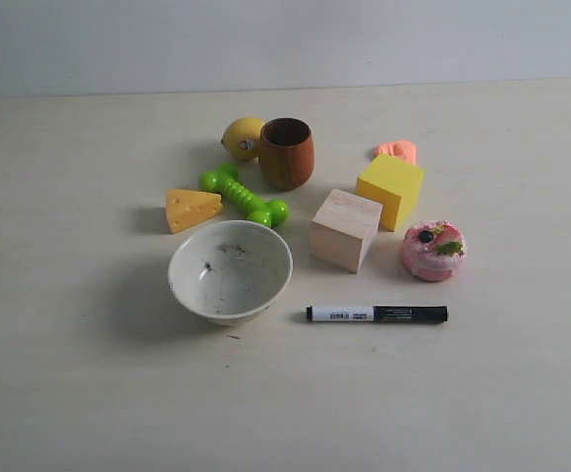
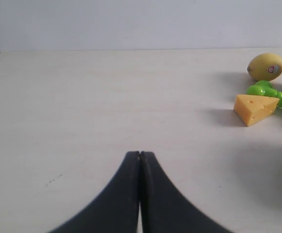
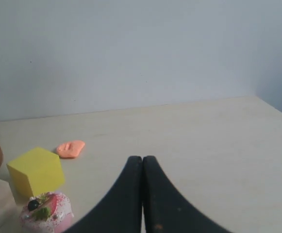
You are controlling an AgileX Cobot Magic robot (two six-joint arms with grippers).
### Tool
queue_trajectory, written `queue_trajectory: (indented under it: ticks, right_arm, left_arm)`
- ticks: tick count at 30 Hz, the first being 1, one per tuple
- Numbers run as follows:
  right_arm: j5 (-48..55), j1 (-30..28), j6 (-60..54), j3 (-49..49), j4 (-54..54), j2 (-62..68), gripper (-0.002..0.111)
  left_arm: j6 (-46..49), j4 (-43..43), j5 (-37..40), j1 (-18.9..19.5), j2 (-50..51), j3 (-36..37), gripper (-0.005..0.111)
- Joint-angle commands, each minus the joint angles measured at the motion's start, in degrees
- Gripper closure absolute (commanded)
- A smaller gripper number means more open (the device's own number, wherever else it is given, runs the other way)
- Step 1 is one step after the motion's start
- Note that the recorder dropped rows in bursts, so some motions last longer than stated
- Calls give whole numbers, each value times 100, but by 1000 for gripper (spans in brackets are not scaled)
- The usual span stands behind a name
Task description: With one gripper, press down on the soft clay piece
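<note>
A pale table [image 1: 69, 393] runs back to a plain white wall. The soft clay piece [image 1: 397, 150] lies flat at about one o'clock from the middle of the cluster. Just beside it at six o'clock stands the yellow cube [image 1: 390, 189]. A wooden block [image 1: 345, 229] and a pink cake [image 1: 432, 250] sit further that way, and a brown cup [image 1: 286, 152] is at nine o'clock. The right gripper [image 3: 142, 158] hangs high above the table, fingers pressed together and empty, well apart from the clay. The left gripper [image 2: 140, 154] is likewise closed and empty.
</note>
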Motion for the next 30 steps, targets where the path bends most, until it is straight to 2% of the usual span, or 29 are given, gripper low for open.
queue_trajectory:
  ticks: [1,9,30]
  right_arm:
    - [197,16,31,86,-258,-141,108]
    - [827,16,31,86,-437,-141,108]
    - [828,16,31,86,-370,-141,108]
  left_arm:
    - [32,-14,-39,-43,-35,2,107]
    - [32,-14,-39,-43,-35,2,107]
    - [32,-14,-39,-43,-35,2,107]
